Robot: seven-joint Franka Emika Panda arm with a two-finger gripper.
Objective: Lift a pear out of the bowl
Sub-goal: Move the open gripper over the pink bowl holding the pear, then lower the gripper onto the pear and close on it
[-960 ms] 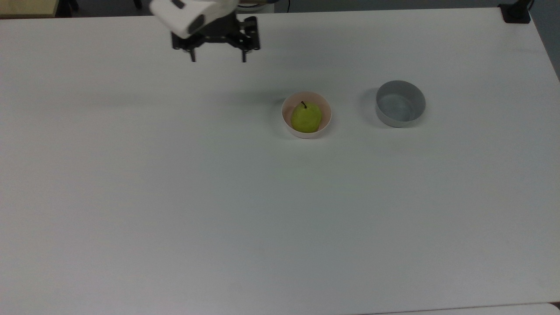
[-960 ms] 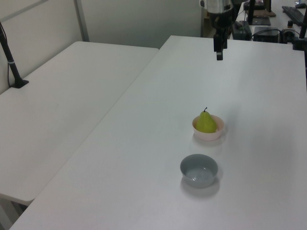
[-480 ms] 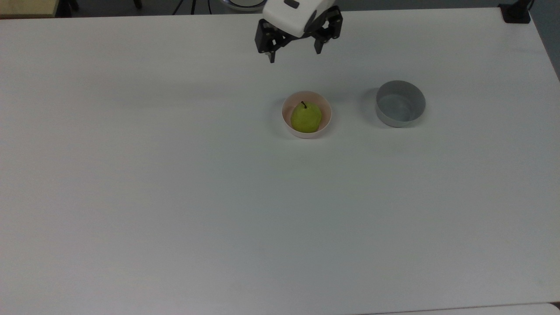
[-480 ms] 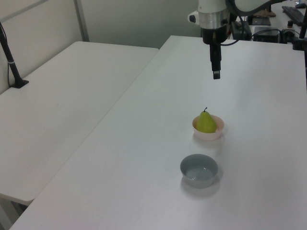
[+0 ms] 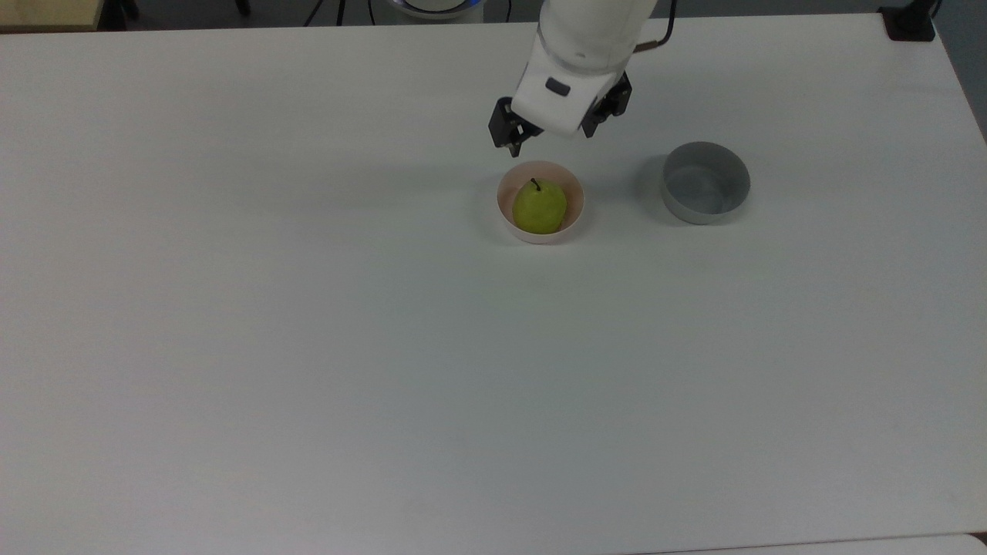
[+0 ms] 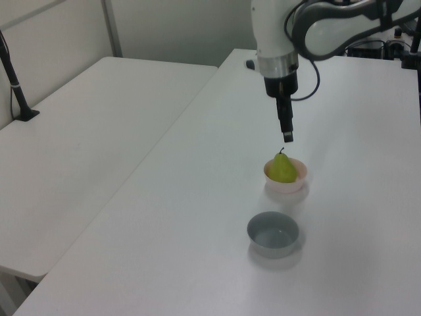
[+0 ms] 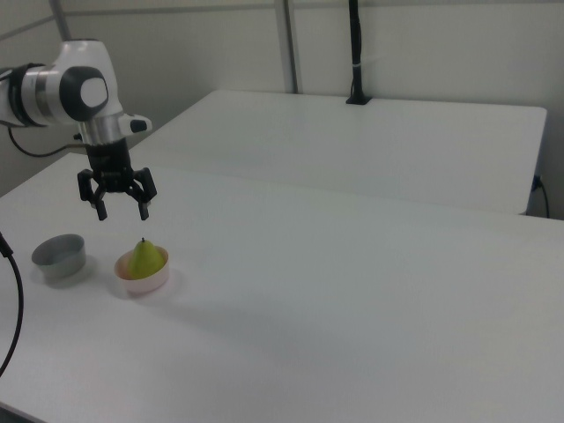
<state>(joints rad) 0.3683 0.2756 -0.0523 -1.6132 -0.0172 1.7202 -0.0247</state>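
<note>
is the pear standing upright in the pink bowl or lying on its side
Upright. The pear sits in the pink bowl with its narrow end and dark stem pointing up, toward the gripper above.

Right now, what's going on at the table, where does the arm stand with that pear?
The arm's gripper hangs open in the air above the pink bowl, holding nothing. The pear sits upright in that bowl, stem up, untouched. In the top view the gripper is just past the bowl's upper rim. The grey bowl stands apart on the white table.
</note>
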